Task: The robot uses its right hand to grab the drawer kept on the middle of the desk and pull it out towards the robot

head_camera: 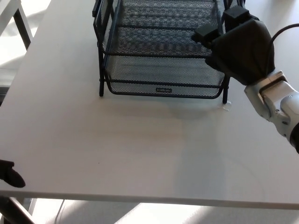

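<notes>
The black wire-mesh drawer [163, 77] is sliding out toward the robot above the bottom tray of a black mesh tray rack [159, 28] toward the far middle of the white desk [131, 149], the bottom tray's front rim carrying a small label plate [163, 89] and facing the robot. The right hand [240, 46] is hovering at the rack's right front corner, its black back covering that corner; its fingers [205, 32] are reaching over the rim of the drawer, but whether they are clamping anything I cannot tell. A wide stretch of bare desk is lying open between the bottom tray's front edge and the near edge of the desk. A tiny pale scrap [226, 107] is lying on the desk just beside the rack's right front foot. The white forearm [278, 102] and a black cable [280, 28] are running off the right border. At the lower left, only a dark tip of the left hand [9, 172] is showing by the desk's near edge, too cut off to read. The rack's upper tiers are being cropped by the top border. Bright floor and a grey table leg [21, 23] are showing at the upper left.
</notes>
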Motion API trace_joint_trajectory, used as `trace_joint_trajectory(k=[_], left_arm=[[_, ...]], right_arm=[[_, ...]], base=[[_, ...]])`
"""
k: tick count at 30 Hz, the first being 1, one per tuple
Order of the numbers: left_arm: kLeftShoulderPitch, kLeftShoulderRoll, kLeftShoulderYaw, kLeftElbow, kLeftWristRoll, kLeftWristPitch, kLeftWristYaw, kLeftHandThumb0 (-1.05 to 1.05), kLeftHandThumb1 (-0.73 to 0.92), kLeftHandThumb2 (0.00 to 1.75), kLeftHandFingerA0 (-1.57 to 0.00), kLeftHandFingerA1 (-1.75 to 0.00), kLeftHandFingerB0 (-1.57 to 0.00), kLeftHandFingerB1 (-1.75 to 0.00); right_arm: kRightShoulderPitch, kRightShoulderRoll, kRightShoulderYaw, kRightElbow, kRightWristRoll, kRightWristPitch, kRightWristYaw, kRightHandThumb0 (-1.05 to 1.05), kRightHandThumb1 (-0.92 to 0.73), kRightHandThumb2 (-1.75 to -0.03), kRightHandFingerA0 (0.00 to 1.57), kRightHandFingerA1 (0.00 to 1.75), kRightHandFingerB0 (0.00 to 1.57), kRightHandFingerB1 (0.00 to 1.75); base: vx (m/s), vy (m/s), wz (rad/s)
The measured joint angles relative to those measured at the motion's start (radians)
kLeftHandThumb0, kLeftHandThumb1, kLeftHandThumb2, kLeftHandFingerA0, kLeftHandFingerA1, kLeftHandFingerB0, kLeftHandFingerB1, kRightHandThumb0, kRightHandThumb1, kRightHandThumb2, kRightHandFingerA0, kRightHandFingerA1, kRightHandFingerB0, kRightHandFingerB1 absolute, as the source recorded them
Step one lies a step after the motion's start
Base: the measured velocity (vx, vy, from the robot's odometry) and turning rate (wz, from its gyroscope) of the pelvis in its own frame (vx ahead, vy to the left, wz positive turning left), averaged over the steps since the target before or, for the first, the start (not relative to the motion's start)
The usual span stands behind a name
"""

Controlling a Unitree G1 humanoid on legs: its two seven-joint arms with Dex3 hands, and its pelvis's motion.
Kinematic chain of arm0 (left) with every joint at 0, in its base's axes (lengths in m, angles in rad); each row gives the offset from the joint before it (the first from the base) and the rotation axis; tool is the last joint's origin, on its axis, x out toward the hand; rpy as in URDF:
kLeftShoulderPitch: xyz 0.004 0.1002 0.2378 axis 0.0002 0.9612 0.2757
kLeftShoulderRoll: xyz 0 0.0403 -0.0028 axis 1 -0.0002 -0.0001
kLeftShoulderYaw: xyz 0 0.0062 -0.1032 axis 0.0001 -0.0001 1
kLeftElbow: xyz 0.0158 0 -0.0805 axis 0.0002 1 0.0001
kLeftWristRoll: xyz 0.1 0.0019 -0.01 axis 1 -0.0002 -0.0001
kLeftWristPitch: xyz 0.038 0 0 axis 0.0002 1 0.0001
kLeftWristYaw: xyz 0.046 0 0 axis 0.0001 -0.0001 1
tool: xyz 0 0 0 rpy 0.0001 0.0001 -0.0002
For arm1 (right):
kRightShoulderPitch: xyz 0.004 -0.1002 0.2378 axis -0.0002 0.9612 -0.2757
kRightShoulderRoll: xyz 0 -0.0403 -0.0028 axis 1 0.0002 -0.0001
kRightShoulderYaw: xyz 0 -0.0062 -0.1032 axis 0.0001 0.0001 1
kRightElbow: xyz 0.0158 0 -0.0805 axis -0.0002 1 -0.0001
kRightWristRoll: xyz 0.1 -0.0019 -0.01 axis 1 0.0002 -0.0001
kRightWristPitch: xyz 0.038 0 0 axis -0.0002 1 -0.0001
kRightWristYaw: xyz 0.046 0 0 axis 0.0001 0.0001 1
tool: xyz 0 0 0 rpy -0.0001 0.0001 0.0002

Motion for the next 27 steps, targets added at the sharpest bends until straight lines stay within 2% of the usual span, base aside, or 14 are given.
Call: trace_joint_trajectory(k=[3,7,10,27], left_arm=[[-0.001,0.000,0.000,0.001,0.000,0.000,0.000,-0.29,0.57,0.57,-0.78,-0.88,-0.82,-0.60],[-0.002,0.000,0.000,-0.001,0.001,0.000,-0.001,-0.29,0.57,0.58,-0.78,-0.86,-0.83,-0.59],[-0.002,0.000,0.000,-0.003,0.001,0.000,-0.001,-0.29,0.57,0.57,-0.78,-0.86,-0.82,-0.59],[-0.008,0.000,0.000,0.008,0.002,-0.007,-0.003,-0.31,0.58,0.58,-0.77,-0.86,-0.82,-0.60]], right_arm=[[0.000,-0.002,-0.002,-0.004,-0.003,-0.008,-0.031,-0.43,-0.52,-0.56,0.88,1.53,0.95,0.66],[0.010,-0.010,-0.002,-0.022,-0.008,-0.011,-0.061,-0.45,-0.52,-0.56,0.87,1.61,0.95,0.66],[0.030,-0.020,-0.007,-0.058,-0.011,-0.010,-0.075,-0.46,-0.53,-0.56,0.85,1.61,0.93,0.66],[0.358,-0.150,-0.116,-0.555,-0.044,0.020,-0.106,-0.43,-0.52,-0.56,0.93,1.48,0.96,0.65]], base=[[0.00,0.000,0.00],[0.00,0.000,0.00],[0.00,0.000,0.00],[0.00,0.000,0.00]])
